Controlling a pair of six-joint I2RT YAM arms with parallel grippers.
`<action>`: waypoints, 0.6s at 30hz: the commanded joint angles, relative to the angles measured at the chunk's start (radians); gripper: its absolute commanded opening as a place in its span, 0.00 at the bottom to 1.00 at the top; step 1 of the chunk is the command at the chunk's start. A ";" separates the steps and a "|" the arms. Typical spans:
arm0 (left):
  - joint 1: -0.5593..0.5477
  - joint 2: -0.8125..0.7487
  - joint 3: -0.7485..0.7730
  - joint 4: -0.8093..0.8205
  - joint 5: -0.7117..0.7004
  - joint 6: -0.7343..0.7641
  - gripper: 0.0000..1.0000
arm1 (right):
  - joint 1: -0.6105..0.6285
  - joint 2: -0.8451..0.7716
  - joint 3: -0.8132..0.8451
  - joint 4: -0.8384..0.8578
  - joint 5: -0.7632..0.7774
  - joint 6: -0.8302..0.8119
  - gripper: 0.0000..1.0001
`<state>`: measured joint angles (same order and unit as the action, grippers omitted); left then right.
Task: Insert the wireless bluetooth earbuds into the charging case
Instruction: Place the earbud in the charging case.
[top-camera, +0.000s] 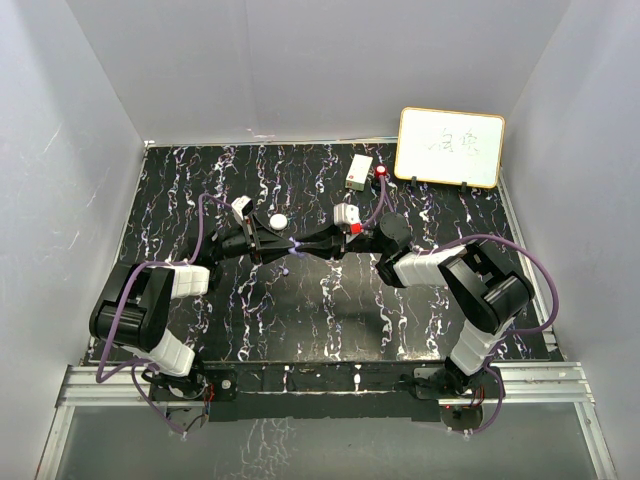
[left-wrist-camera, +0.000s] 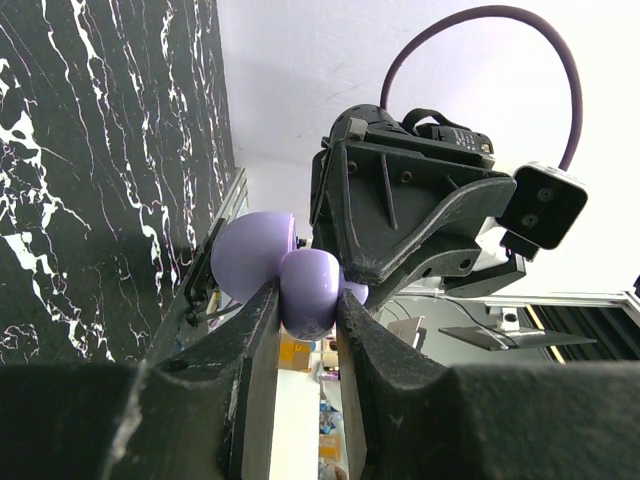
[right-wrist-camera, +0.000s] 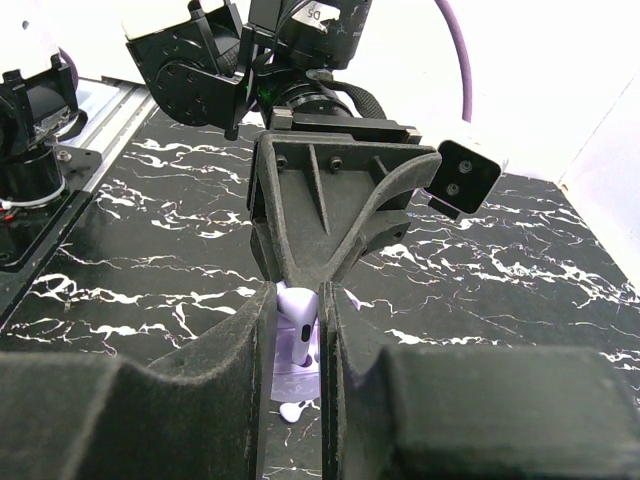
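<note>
I saw left gripper (left-wrist-camera: 308, 302) clamped on the case (left-wrist-camera: 250, 265). Right gripper (right-wrist-camera: 297, 300) pinched an earbud (right-wrist-camera: 298, 335), stem along its fingers. Case sat straight ahead, nearly touching.

Smooth, glossy plastic is shown by the lilac case (left-wrist-camera: 310, 290) and pale earbud (right-wrist-camera: 298, 328); matt, grainy black plastic by the fingers (left-wrist-camera: 250, 385); the surface (top-camera: 330, 320) is marble-patterned.
</note>
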<state>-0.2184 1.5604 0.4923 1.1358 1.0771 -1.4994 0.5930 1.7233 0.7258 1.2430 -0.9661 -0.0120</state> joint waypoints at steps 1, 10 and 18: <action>-0.006 -0.053 0.038 0.035 0.010 -0.009 0.00 | -0.006 0.012 0.015 0.058 -0.004 0.018 0.00; -0.006 -0.053 0.040 0.037 0.007 -0.010 0.00 | -0.009 0.012 0.006 0.074 -0.001 0.027 0.00; -0.006 -0.060 0.042 0.021 0.009 -0.005 0.00 | -0.014 0.012 0.007 0.056 0.048 0.009 0.00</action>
<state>-0.2184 1.5578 0.4976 1.1362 1.0752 -1.5028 0.5873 1.7252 0.7254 1.2610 -0.9554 0.0086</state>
